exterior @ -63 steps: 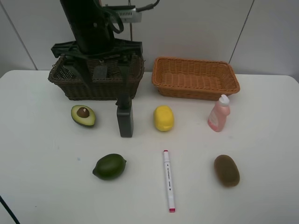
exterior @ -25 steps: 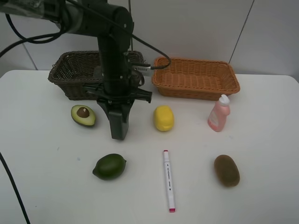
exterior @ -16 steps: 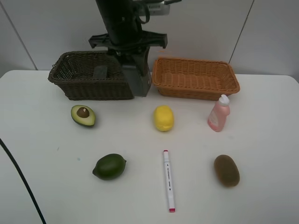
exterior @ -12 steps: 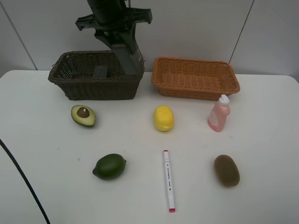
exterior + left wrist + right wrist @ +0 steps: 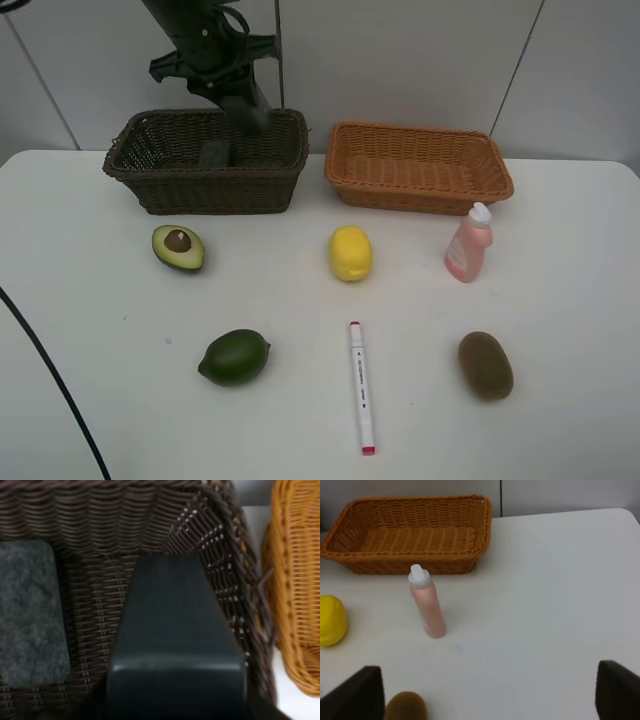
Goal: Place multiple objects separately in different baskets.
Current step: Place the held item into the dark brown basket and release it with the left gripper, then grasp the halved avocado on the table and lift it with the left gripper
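Felt eraser (image 5: 214, 154) already flat on the floor of the dark brown basket (image 5: 200, 195). Clamped in the left gripper (image 5: 232, 88), hanging over that basket beside the eraser: dark green bottle (image 5: 175, 630), blocky, matte, not yet released. Left on the table (image 5: 100, 400): avocado (image 5: 178, 247), lime (image 5: 234, 357), lemon (image 5: 350, 253), kiwi (image 5: 485, 365), pink bottle (image 5: 468, 245), marker (image 5: 360, 385). Nothing in the orange-tan basket (image 5: 420, 190). Right gripper (image 5: 487, 692) — jaws wide apart, empty.

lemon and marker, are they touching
Apart. The exterior high view shows bare white table between the lemon and the marker.
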`<state>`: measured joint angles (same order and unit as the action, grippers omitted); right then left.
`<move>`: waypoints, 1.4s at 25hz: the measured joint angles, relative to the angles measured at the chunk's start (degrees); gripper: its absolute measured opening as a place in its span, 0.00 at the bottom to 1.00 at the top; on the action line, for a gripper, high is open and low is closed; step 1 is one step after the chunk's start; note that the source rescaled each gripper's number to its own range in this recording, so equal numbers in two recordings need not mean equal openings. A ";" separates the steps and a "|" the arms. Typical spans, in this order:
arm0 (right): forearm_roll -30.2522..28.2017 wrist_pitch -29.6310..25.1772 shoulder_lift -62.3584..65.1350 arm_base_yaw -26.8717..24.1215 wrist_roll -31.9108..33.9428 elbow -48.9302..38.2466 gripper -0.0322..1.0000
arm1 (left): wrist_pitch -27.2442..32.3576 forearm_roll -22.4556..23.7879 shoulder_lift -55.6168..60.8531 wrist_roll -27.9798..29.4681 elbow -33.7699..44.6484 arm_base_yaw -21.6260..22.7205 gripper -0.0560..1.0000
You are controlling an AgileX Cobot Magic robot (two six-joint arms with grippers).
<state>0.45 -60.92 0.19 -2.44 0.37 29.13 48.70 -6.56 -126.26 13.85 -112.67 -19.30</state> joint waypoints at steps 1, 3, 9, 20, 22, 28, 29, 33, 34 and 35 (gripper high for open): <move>0.00 0.00 0.00 0.00 0.00 0.00 1.00 | -0.29 0.17 -0.67 -0.29 0.00 0.00 0.07; 0.00 0.00 0.00 0.00 0.00 0.00 1.00 | -1.42 1.21 -1.86 -1.23 0.00 0.00 0.07; 0.00 0.00 0.00 0.00 0.00 0.00 1.00 | -2.08 2.61 -2.43 -2.66 0.00 0.00 0.75; 0.00 0.00 0.00 0.00 0.00 0.00 1.00 | 11.42 2.46 0.03 0.77 0.00 0.00 0.99; 0.00 0.00 0.00 0.00 0.00 0.00 1.00 | 15.92 2.45 1.33 0.84 0.00 0.00 0.99; 0.00 0.00 0.00 0.00 0.00 0.00 1.00 | 19.89 1.91 4.97 0.95 3.57 -0.19 0.99; 0.00 0.00 0.00 0.00 0.00 0.00 1.00 | 19.89 1.91 4.97 0.95 3.57 -0.19 0.99; 0.00 0.00 0.00 0.00 0.00 0.00 1.00 | 20.00 0.89 11.12 0.95 13.60 -0.71 0.99; 0.00 0.00 0.00 0.00 0.00 0.00 1.00 | 20.05 0.67 13.05 0.95 17.03 -0.75 0.99; 0.00 0.00 0.00 0.00 0.00 0.00 1.00 | 20.05 0.73 15.36 0.89 20.49 -0.75 0.99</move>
<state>0.45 -60.92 0.19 -2.44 0.37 29.13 68.75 -5.84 -110.90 14.74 -92.18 -20.05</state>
